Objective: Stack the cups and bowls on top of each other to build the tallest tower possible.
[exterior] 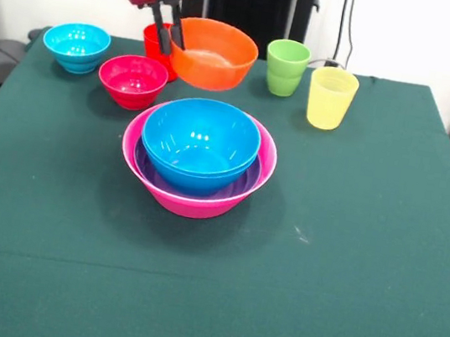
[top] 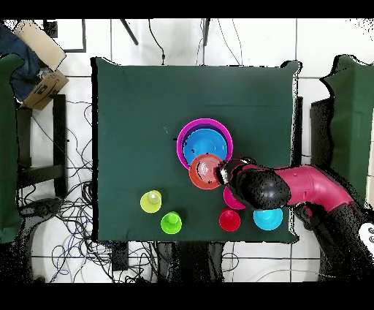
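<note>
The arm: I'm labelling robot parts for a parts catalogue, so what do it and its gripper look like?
The arm has a glossy red shell with a rounded black section near the wrist. The gripper has a red housing with a grey metal bracket beneath it, and two slim, dark jaws extend down from that. No cables or markings are discernible on either.

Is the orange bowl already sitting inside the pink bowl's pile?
No: the gripper grips the orange bowl by its rim, up beside the red cup, while the pink bowl holds only purple and blue bowls.
</note>
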Robot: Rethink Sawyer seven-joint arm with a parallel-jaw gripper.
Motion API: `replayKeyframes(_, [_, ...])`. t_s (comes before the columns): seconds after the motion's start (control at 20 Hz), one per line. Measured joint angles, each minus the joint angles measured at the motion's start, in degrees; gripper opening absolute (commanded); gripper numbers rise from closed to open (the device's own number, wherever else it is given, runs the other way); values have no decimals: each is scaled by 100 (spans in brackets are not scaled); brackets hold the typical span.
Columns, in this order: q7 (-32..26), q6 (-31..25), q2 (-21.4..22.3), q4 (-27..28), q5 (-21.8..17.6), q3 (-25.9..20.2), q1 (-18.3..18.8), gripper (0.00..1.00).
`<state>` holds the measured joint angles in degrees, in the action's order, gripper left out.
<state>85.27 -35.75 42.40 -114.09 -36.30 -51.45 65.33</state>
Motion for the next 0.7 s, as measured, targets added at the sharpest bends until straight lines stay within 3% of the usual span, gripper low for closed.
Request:
replayKeyframes(0.25, [0,-233,-181,243,-139,189,-272,0])
replayKeyframes(0.7, [0,-1043,-643,1077,-203,375,-1177,0])
